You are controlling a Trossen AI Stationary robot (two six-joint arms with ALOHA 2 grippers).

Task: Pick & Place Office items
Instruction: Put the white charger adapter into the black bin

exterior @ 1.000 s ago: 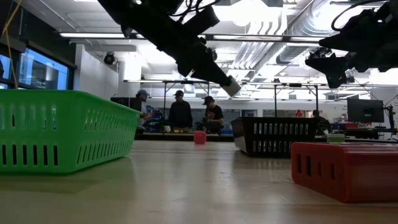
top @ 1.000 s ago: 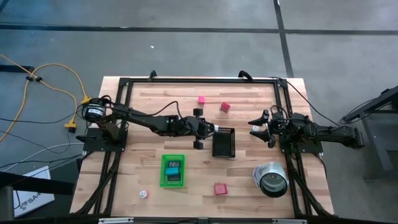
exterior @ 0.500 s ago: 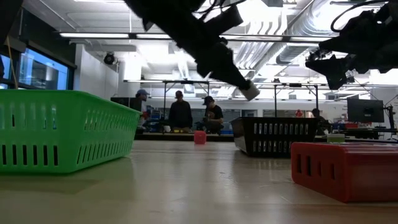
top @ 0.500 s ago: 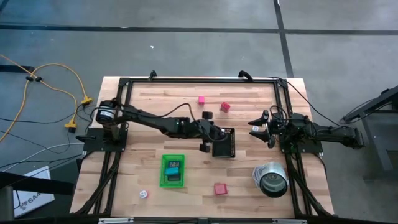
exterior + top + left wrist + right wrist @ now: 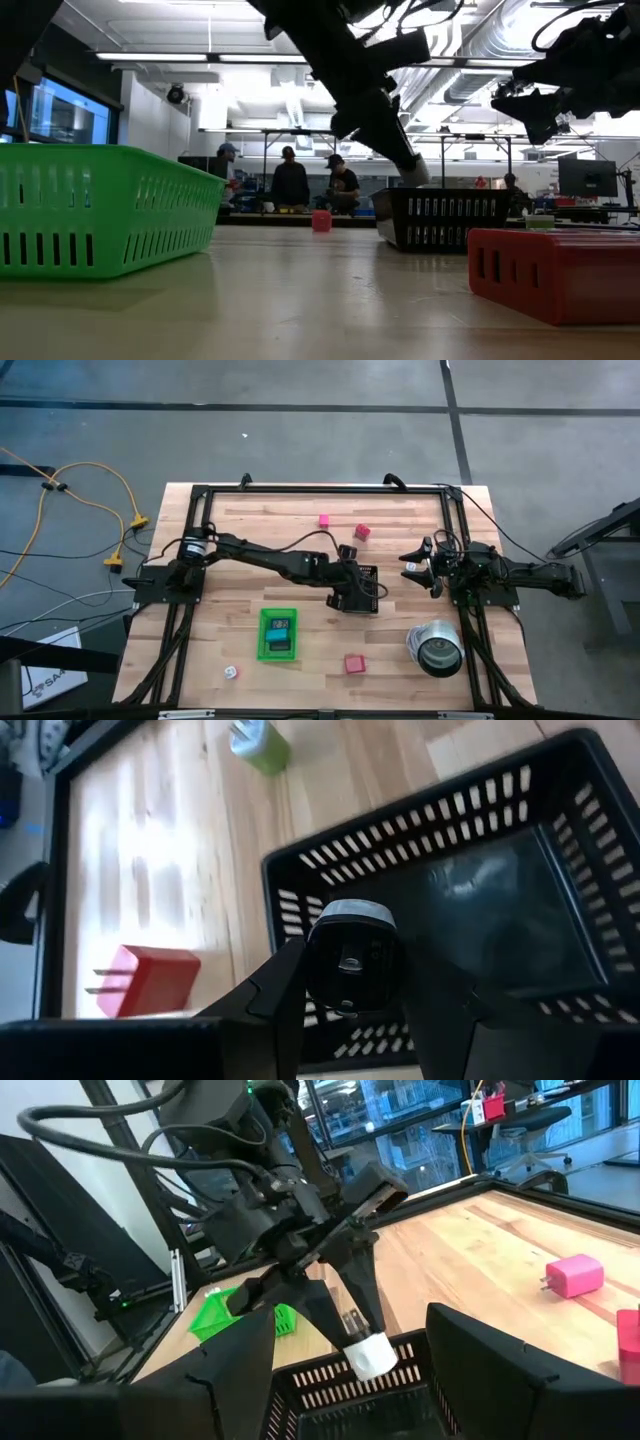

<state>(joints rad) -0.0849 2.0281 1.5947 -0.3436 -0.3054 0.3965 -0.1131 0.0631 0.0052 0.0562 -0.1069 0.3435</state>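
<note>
left hand (image 5: 350,982) clenched on a white-tipped black piece (image 5: 350,955) above the black basket (image 5: 560,810) — right hand (image 5: 418,566) released, waiting aside

In my high view, lower left of centre, the items inside the green tray (image 5: 278,633) are too small to identify. In the low view its left end is cut off.

Two dark jointed arms (image 5: 250,553), black cables looped alongside
</note>
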